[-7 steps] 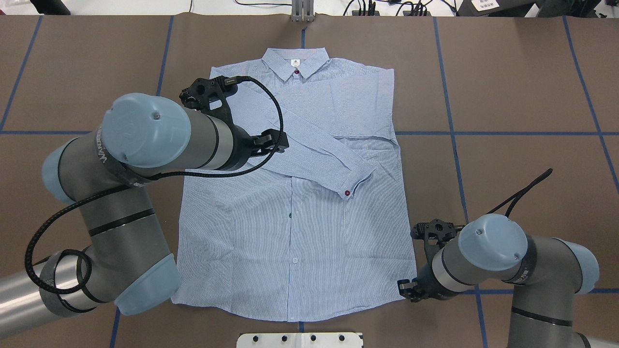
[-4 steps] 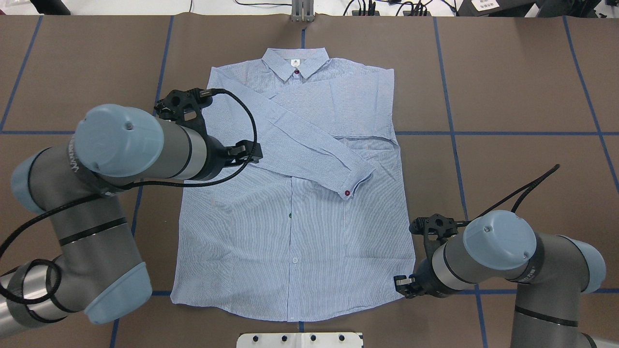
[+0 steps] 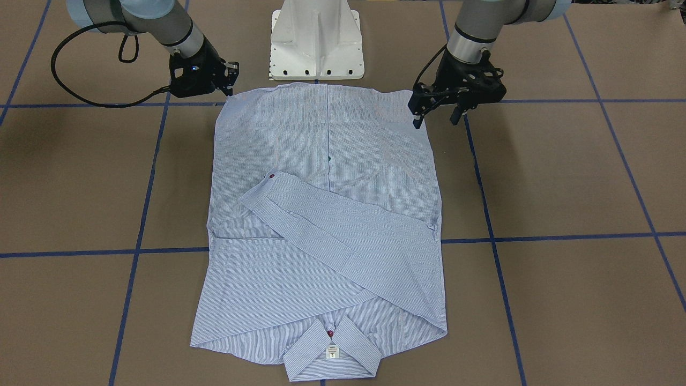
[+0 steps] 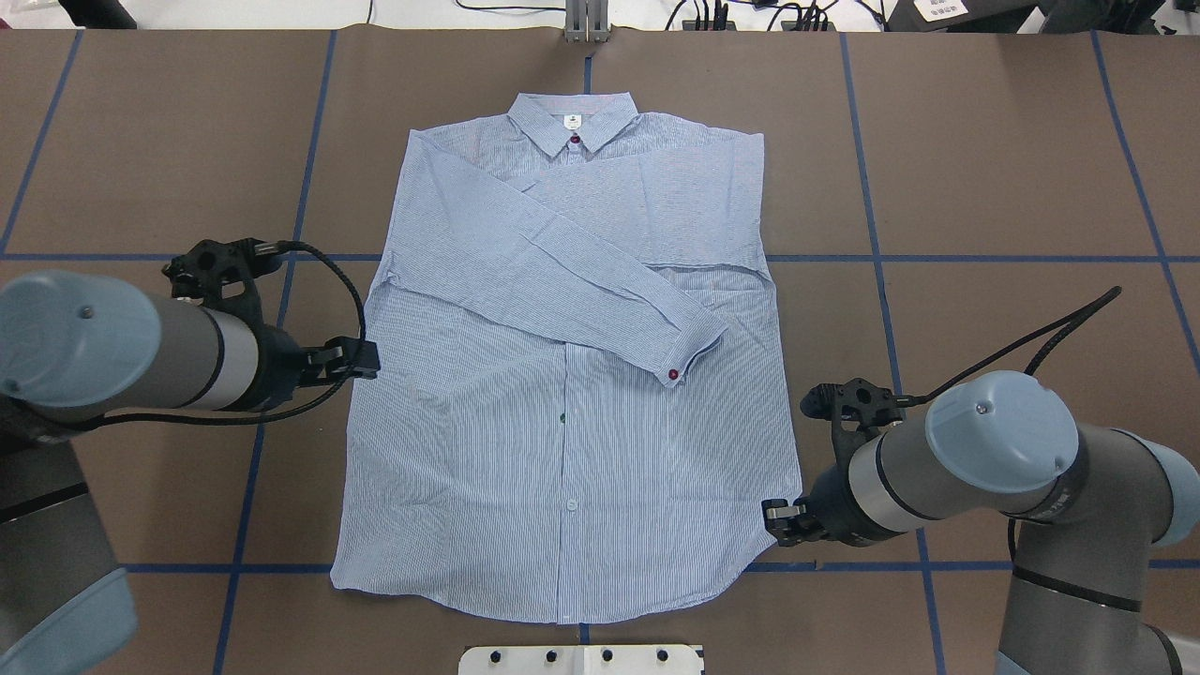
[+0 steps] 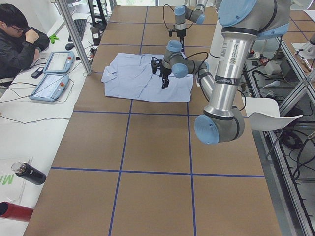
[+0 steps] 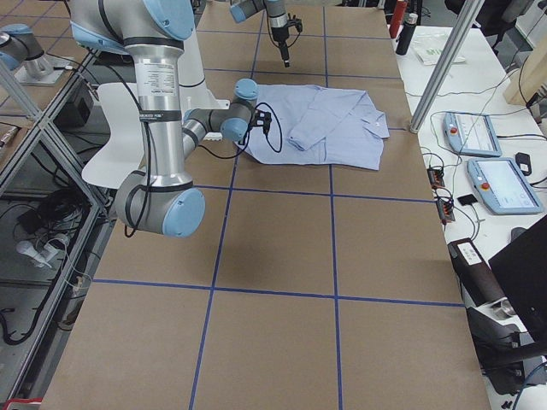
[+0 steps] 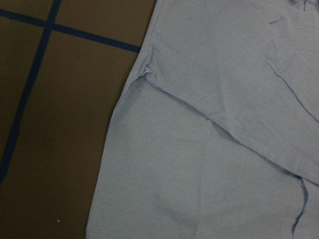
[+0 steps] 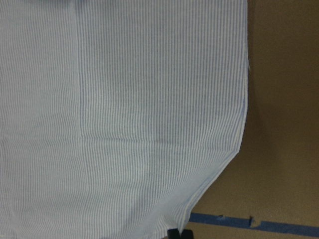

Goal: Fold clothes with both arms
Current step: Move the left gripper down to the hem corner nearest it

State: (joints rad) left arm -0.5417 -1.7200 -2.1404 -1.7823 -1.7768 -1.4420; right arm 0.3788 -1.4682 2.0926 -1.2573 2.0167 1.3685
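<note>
One shirt flat on one table, two arms: left fingers apart, empty; right fingers closed.

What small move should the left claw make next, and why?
Probably bring the left claw toward the robot and down to the shirt's left hem corner. It hangs open beside the shirt's side edge, short of the hem, while the right claw sits by the right hem corner.

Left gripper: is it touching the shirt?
No. The front-facing view shows the left gripper open, one fingertip overlapping the side edge of the shirt, but well above it. The left wrist view shows only cloth and table, no fingers.
</note>
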